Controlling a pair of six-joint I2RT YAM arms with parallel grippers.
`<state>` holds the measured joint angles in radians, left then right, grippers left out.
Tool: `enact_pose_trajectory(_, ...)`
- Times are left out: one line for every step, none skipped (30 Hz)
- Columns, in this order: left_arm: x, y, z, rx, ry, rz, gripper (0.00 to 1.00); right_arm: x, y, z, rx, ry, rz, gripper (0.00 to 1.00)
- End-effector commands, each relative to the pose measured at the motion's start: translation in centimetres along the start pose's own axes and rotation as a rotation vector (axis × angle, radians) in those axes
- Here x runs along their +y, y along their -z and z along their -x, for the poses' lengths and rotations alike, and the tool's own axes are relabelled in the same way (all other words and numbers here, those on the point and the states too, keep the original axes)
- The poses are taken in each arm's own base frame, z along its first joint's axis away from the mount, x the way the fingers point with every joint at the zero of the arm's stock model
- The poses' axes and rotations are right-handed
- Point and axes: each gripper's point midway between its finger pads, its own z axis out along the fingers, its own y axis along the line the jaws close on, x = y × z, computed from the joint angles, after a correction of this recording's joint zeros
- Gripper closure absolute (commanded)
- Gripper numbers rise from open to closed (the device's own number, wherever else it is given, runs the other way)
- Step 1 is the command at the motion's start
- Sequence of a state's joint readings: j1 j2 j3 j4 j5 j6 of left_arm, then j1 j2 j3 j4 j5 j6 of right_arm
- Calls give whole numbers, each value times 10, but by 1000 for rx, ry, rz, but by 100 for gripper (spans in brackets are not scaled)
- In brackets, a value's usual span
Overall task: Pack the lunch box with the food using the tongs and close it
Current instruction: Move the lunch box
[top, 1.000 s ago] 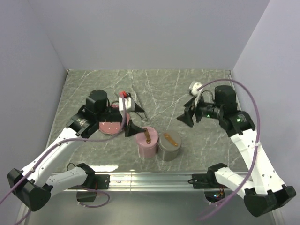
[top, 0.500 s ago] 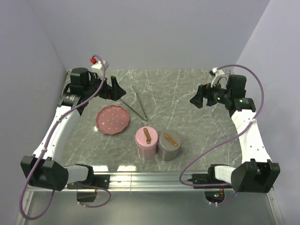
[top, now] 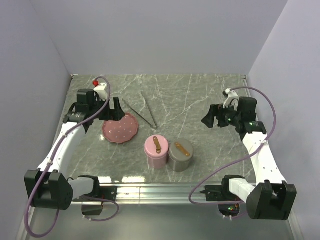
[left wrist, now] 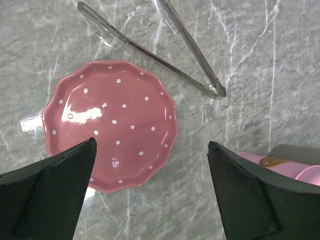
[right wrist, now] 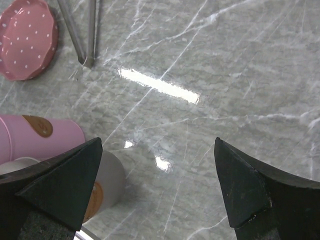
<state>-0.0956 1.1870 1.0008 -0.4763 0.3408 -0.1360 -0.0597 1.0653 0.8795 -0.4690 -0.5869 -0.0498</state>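
The silver tongs (top: 145, 110) lie flat on the marble behind the plate, a narrow V with its joint (left wrist: 217, 92) towards the containers. They also show in the right wrist view (right wrist: 82, 35). My left gripper (top: 113, 112) hangs open over the pink dotted plate (left wrist: 112, 125), with nothing between its fingers (left wrist: 60, 180). My right gripper (top: 210, 118) is open above bare marble at the right, apart from everything. The lunch box is a pink container (top: 156, 151) and a grey one (top: 180, 155), both with lids on. The food is out of view, and the plate is bare.
Grey walls close off the table on the left, back and right. A metal rail (top: 160, 190) with the arm bases runs along the near edge. The two containers stand side by side, touching, near the front middle.
My left arm swung from beside the containers to the back left corner, then came down over the plate's far edge. My right arm drew back to the right and sank a little.
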Motion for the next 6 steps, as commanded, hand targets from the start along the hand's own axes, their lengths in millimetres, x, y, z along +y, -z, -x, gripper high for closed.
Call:
enact_pose_trajectory(-1, 8, 16, -83, -34, 13, 1, 5, 6, 16, -78, 28, 4, 0)
enact_pose_trajectory(-1, 10, 16, -92, -32, 15, 1, 5, 6, 15, -78, 26, 5, 0)
enact_pose_trajectory(-1, 11, 17, -98, -31, 18, 1, 6, 7, 14, -76, 26, 7, 0)
enact_pose_trajectory(-1, 12, 18, -103, -27, 23, 1, 7, 7, 13, -76, 28, 9, 0)
enact_pose_trajectory(-2, 13, 20, -112, -29, 20, 0, 7, 8, 13, -78, 32, 9, 0)
enact_pose_trajectory(-3, 14, 21, -113, -28, 19, 0, 8, 8, 12, -78, 32, 12, 0)
